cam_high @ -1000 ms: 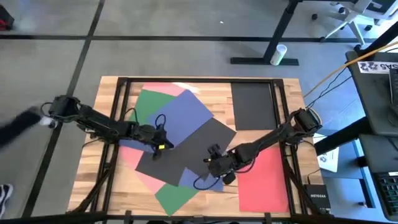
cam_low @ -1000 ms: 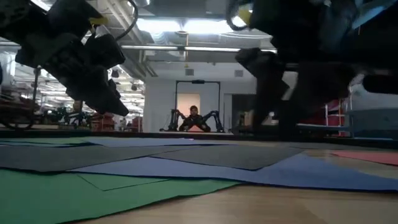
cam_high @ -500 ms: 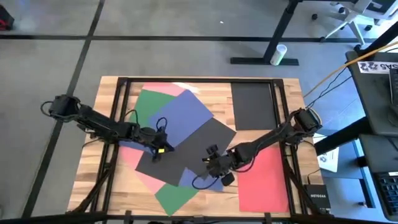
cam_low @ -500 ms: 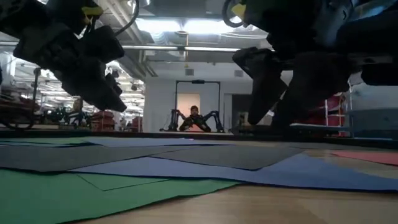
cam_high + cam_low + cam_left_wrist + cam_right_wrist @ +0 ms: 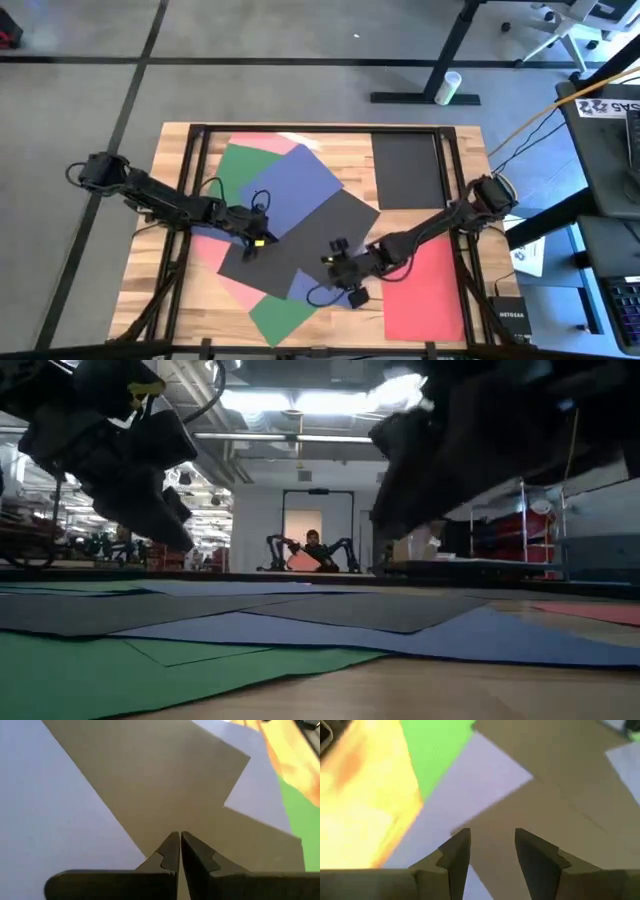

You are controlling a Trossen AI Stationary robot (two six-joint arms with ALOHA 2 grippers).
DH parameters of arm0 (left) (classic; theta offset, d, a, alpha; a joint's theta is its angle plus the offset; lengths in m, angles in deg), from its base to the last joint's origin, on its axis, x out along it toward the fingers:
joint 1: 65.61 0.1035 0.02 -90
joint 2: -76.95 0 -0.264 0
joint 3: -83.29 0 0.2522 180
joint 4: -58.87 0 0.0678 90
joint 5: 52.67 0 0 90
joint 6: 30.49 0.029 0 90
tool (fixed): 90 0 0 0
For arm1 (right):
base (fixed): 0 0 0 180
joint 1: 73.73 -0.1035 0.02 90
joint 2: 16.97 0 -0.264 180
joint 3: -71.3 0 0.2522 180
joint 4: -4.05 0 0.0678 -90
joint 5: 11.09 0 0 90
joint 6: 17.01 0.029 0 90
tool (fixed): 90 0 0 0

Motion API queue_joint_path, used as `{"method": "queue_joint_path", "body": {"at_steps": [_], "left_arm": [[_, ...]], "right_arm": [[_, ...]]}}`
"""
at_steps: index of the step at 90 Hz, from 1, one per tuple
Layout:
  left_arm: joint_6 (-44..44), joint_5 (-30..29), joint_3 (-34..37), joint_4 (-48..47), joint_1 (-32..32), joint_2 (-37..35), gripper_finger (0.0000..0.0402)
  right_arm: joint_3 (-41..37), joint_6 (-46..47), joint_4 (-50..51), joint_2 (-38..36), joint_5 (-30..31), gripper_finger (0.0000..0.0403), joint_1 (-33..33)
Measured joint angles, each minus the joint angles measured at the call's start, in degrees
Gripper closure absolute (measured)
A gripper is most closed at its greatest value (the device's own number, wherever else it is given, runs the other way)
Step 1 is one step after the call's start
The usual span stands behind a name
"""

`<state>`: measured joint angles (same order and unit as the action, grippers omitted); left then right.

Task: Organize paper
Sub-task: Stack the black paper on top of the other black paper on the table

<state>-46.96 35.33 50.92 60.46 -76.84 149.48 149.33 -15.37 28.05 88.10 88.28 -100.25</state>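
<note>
My right claw hangs just above the big black sheet, the one in the middle of the messy pile. Its two fingers are spread apart and hold nothing. Right under them I see an edge of that black sheet, with a blue sheet poking out from below it.

My left claw is over the other side of the same black sheet, close to where blue paper meets it. Its fingers are squeezed together with only a thin crack between them. I see no paper in that crack, so I think it is empty.

Next to the black sheet, a green sheet sticks out at the near corner of the pile. A red sheet lies flat on my right side of it. Farther back, a blue sheet lies partly on top of the black one, then a second green one and a pink one. A second black sheet lies alone, well apart, at the far right of the table.

Here is what I think could go wrong. The sheets are thin and flat, so my open fingers may slide over the edge and grab nothing. Or they may pinch the black and blue sheets together. If I pull one sheet, the ones on it could slide too and the pile gets messier. If I press down hard, the paper could crease.
</note>
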Motion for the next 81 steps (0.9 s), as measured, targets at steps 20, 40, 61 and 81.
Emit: {"method": "queue_joint_path", "body": {"at_steps": [20,40,61,81], "left_arm": [[-0.83,-0.17,0.00,-1.40,-0.04,0.00,0.0402],[-0.81,-0.17,0.00,-1.24,-0.04,0.00,0.0402],[-0.12,-0.17,0.00,-1.39,-0.01,0.00,0.0402],[-1.09,-0.15,0.00,-1.52,0.00,0.00,0.0402]], "right_arm": [[0.00,5.61,0.21,0.00,2.61,0.0256,-1.75],[0.55,6.98,0.32,0.88,2.67,0.0256,-1.95],[10.30,3.34,8.46,7.83,3.67,0.0256,-4.08],[20.10,2.39,19.05,13.54,4.11,0.0256,-5.00]]}}
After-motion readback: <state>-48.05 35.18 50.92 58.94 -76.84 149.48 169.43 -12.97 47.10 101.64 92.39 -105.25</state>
